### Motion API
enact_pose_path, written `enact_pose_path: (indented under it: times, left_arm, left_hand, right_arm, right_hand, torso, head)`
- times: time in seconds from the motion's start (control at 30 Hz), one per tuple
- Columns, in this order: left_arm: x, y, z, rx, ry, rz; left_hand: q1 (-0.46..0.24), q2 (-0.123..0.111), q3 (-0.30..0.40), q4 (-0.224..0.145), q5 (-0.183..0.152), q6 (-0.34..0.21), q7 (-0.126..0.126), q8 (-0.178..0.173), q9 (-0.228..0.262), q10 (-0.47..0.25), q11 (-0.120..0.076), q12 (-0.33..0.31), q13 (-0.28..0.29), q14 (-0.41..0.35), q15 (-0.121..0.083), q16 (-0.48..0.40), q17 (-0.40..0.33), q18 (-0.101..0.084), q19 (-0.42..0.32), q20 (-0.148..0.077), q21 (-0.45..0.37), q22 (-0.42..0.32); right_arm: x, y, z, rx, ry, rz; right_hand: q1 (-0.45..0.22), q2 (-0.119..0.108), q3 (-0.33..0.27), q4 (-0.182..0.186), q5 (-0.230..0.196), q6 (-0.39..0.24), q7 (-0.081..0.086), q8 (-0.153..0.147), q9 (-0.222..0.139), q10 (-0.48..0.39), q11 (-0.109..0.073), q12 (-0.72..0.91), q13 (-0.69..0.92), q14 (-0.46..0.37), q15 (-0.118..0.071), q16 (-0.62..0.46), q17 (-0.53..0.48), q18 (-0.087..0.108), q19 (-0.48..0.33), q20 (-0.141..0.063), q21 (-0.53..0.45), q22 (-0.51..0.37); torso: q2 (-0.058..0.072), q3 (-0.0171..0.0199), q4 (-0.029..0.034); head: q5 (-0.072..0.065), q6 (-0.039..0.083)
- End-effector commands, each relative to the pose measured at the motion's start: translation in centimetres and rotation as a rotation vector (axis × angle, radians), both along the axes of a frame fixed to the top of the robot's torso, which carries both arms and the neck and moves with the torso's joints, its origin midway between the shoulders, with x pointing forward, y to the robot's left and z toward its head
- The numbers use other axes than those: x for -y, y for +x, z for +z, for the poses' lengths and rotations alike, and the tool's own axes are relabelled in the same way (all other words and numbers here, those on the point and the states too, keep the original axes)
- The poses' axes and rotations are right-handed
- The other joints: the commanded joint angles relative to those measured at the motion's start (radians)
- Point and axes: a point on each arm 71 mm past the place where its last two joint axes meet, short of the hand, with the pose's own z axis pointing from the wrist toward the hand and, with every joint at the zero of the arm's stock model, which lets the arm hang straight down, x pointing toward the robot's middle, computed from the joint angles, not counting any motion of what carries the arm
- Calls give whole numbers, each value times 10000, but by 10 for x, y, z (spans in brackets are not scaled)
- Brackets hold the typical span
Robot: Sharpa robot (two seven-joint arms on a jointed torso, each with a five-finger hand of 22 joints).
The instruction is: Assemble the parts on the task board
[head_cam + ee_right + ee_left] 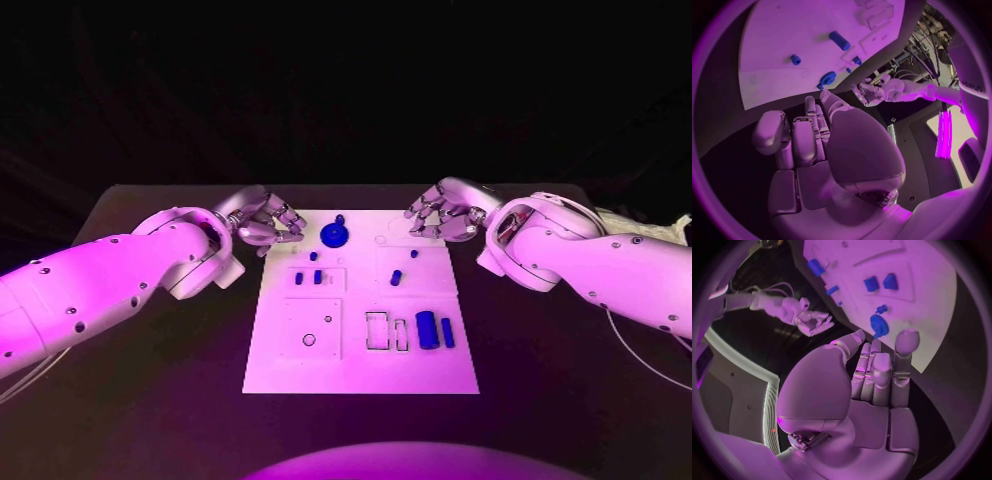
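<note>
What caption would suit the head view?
Both empty hands, left hand and right hand, hover at the task board's far corners.

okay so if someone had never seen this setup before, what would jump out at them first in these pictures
Probably the white task board lying in the middle of the black table, dotted with small blue parts, the thick blue cylinder near its right edge being the biggest. Next come the two white arms reaching in from either side, the left hand and the right hand poised at the board's far corners with fingers curled, holding nothing.
</note>
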Motion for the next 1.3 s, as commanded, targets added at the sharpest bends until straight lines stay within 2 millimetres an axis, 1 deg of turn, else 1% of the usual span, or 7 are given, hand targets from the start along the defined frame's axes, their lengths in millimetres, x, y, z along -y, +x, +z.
enact_pose_path:
  times: [0.03,0.1,0.17,0.3,0.43,0.83,1.3]
  left_arm:
    - [-12,0,10,-1179,-5464,1885]
    - [-16,-3,10,-1697,-6828,2347]
    - [-18,-7,9,-2044,-7781,2594]
    - [-18,-14,9,-2420,-8737,2687]
    - [-17,-19,9,-2601,-9106,2662]
    - [-15,-22,9,-2740,-9246,2481]
    - [-11,-24,9,-2848,-9026,2142]
  left_hand:
    - [7,105,48,57,72,64,-13,76,-31,6,1,91,-6,-769,18,-847,-1328,315,-718,5,-1323,-1065]
    - [4,198,89,68,120,100,-7,120,-37,-11,36,168,-5,-1647,36,-1784,-2738,392,-1253,38,-2018,-1557]
    - [-11,222,61,44,135,80,4,146,-50,-65,46,252,-4,-2132,68,-2138,-3188,397,-1575,60,-2231,-1640]
    - [-54,251,11,51,132,48,14,156,-58,-111,52,309,-3,-2243,89,-2178,-3269,402,-1674,76,-2314,-1678]
    - [-100,249,-41,65,128,20,23,157,-62,-149,62,335,-4,-2272,98,-2182,-3308,402,-1699,89,-2347,-1697]
    - [-177,254,-147,81,132,-122,125,132,-77,-298,132,376,-17,-2309,146,-2169,-3397,398,-1719,127,-2414,-1742]
    - [-178,286,-182,69,133,-128,141,166,-67,-335,146,425,-13,-2329,161,-2161,-3443,401,-1721,145,-2445,-1767]
  right_arm:
    - [-2,-2,-5,985,-3155,410]
    - [-4,-3,-7,1057,-3746,517]
    - [-5,-4,-10,1067,-4203,594]
    - [-7,-5,-15,1017,-4854,706]
    - [-9,-6,-18,1027,-5148,758]
    - [-22,-8,-27,915,-5055,1159]
    - [-29,-9,-35,576,-5103,1465]
  right_hand:
    - [-45,-162,227,37,-192,80,-77,-41,-17,160,-11,-310,-529,379,25,-53,-45,93,45,38,-38,-15]
    - [-99,-254,411,82,-261,145,-106,-80,-21,265,-25,-536,-959,393,23,-89,-91,95,62,39,-58,-37]
    - [-140,-316,484,104,-332,165,-157,-104,-24,265,-49,-670,-1180,391,4,-143,-156,104,47,32,-104,-106]
    - [-176,-385,653,118,-409,246,-297,-127,-21,290,-149,-892,-1593,395,-230,-232,-259,126,34,-139,-182,-205]
    - [-245,-452,717,144,-474,270,-358,-145,-25,287,-205,-1025,-1847,392,-321,-326,-364,136,19,-245,-259,-305]
    - [-254,-405,847,141,-466,378,-342,-119,-11,376,-190,-1111,-2100,411,-299,-364,-415,155,-1,-256,-389,-490]
    - [-103,-123,1324,-48,-617,917,-462,4,71,1026,-325,-1170,-2488,472,-272,-419,-561,112,144,-266,-324,-343]
  torso:
    - [11,-4,-5]
    - [12,-10,-10]
    - [16,-21,-6]
    - [3,-24,29]
    - [12,-7,5]
    - [24,2,12]
    - [24,-2,3]
  head:
    - [-150,62]
    - [-250,91]
    - [-329,94]
    - [-437,79]
    - [-379,75]
    - [-279,105]
    - [-214,59]
